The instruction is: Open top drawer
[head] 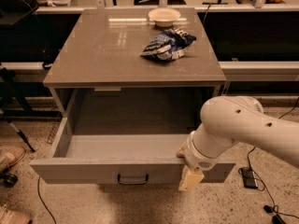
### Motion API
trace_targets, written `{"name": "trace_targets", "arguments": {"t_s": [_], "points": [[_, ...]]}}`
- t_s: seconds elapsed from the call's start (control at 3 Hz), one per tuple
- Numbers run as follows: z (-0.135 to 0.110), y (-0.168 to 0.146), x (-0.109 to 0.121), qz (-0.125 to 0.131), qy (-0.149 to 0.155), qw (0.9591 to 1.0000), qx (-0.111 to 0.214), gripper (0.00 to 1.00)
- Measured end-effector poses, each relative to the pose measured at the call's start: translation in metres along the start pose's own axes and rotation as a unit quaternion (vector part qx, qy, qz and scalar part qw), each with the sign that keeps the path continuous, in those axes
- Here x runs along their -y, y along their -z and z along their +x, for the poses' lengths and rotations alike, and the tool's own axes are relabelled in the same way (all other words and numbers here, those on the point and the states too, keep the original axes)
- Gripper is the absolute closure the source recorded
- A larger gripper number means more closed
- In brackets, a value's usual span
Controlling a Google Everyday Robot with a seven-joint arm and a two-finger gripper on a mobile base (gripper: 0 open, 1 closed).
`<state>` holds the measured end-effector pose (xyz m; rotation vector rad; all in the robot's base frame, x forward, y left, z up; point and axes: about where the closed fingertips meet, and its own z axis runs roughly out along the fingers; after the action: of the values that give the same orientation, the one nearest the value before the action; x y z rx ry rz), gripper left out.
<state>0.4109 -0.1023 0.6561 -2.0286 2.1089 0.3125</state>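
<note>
Plainly, the top drawer (84, 171) stands pulled out beneath the glossy grey-beige tabletop (107, 50), with a flat front, a black bar handle (132, 179) and a smooth pale interior. The rounded white arm (233, 125) bends down over the drawer's right front edge. The gripper (189, 176) hangs there, partly open, and I cannot tell whether its spread is changing.

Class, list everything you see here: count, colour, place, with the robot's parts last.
cabinet: one, grey-brown, centre.
top drawer: one, grey, pulled out of the cabinet.
handle: one, black, middle of the drawer front.
bowl: one, pale, far edge of the cabinet top.
bag: one, blue and white, cabinet top, nearer than the bowl.
shoes: two, brownish, floor, lower left.
arm: one, white, right side.
gripper: one, cream, before the drawer front's right part.
</note>
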Motion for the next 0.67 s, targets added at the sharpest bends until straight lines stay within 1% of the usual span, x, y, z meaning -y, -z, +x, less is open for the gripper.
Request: {"name": "trace_targets", "arguments": {"t_s": [0.33,0.67], "points": [[-0.001,0.003,-0.008,0.004,0.007,1.0,0.005,0.61],[-0.001,0.01,-0.018,0.011,0.015,0.9998,0.011,0.92]]}}
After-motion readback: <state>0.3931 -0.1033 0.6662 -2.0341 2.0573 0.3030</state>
